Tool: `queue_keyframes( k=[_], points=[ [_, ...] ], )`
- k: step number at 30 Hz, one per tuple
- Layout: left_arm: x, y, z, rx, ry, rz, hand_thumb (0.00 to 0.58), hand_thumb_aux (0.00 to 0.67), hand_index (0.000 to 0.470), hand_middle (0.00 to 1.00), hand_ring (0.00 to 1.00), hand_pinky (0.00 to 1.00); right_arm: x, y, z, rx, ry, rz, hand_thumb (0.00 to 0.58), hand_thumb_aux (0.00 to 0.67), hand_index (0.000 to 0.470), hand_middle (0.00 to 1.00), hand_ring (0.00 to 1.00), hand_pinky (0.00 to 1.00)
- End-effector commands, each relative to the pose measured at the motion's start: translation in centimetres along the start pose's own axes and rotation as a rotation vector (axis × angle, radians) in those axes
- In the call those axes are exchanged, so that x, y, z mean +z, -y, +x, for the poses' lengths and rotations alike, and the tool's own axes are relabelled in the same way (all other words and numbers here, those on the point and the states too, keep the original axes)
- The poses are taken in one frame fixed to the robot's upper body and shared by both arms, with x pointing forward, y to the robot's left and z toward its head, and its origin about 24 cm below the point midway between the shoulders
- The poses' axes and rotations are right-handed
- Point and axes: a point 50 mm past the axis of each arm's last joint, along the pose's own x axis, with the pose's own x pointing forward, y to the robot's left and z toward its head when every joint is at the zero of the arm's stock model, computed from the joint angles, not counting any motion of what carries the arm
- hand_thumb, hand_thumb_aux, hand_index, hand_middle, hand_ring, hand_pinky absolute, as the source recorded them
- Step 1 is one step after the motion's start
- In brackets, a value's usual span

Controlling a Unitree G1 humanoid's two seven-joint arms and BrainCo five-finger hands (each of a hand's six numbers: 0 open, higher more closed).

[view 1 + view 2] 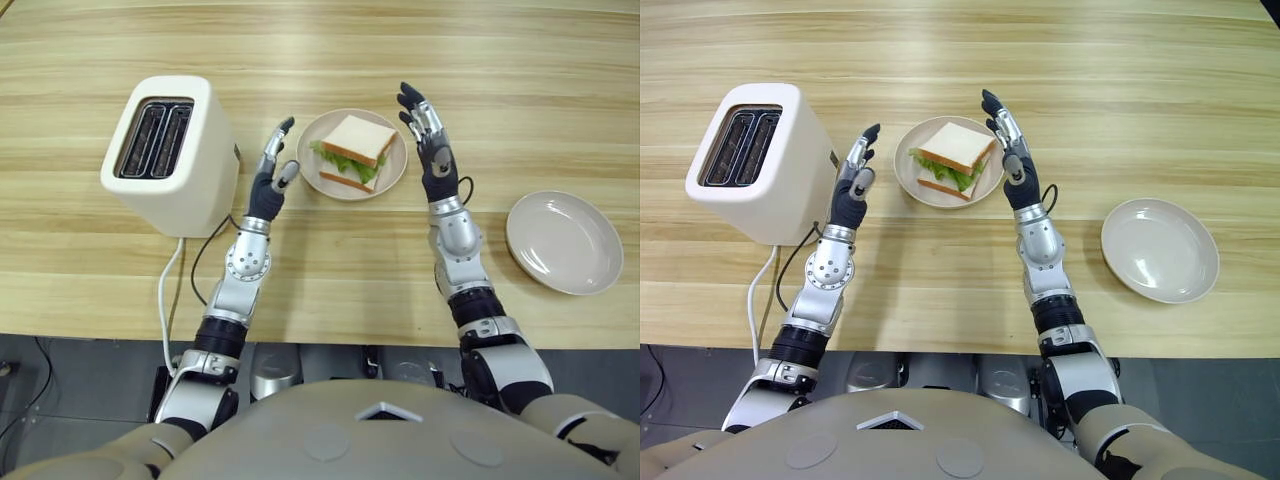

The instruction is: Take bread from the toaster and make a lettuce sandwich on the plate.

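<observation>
**benchwatcher:** You're looking at a pale wooden table with long, streaky grain running side to side. The toaster is sitting toward the left edge. It's a cream box with rounded corners and a smooth matte shell, and its two long dark slots are facing up. A white cord is trailing from it over the near edge.

**crumbtray:** Yep, and your sandwich is already sitting on the plate, roughly midway between the left and right edges. Two square slices of white bread with tan crusts are lying stacked a bit askew. Ruffled green lettuce is poking out between them on the near-left side. The plate itself is round, beige and shallow.

**benchwatcher:** Your left hand is hovering between the toaster and that plate, with its fingers stretched out straight and gripping nothing. It has a dark palm and silvery fingers with dark tips.

**crumbtray:** Your right hand is doing the same just beside the plate's right rim, spread flat with nothing in it. It's not actually brushing the rim.

**benchwatcher:** A second plate is lying by the near edge toward the right corner, well apart from the sandwich. It's round and glossy, and light is glaring off its shallow bowl.
</observation>
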Motion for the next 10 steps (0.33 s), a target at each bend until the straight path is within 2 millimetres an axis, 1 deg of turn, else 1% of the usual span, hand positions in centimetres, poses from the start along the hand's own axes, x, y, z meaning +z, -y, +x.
queue_keyframes(
  k=[1, 5, 7, 10],
  points=[
    [0.87, -1.87, 0.07, 0.109, 0.039, -0.117, 0.0, 0.0, 0.0, 0.0, 0.0, 0.0, 0.61, 0.69, 0.18, -0.08, 0.053, 0.027, 0.0, 0.0, 0.0, 0.0, 0.0, 0.0],
    [1.22, -2.77, 0.2, 0.157, 0.061, -0.151, 0.0, 0.0, 0.0, 0.0, 0.0, 0.0, 1.4, 1.15, 0.72, -0.109, 0.097, 0.04, 0.0, 0.0, 0.0, 0.0, 0.0, 0.0],
    [1.06, -2.69, 0.11, 0.149, 0.057, -0.158, 0.0, 0.0, 0.0, 0.0, 0.0, 0.0, 1.53, 0.91, 0.72, -0.099, 0.105, 0.052, 0.0, 0.0, 0.0, 0.0, 0.0, 0.0],
    [0.84, -2.33, -0.06, 0.119, 0.058, -0.123, 0.0, 0.0, 0.0, 0.0, 0.0, 0.0, 1.11, 0.41, 0.31, -0.087, 0.087, 0.066, 0.0, 0.0, 0.0, 0.0, 0.0, 0.0]
  ],
)
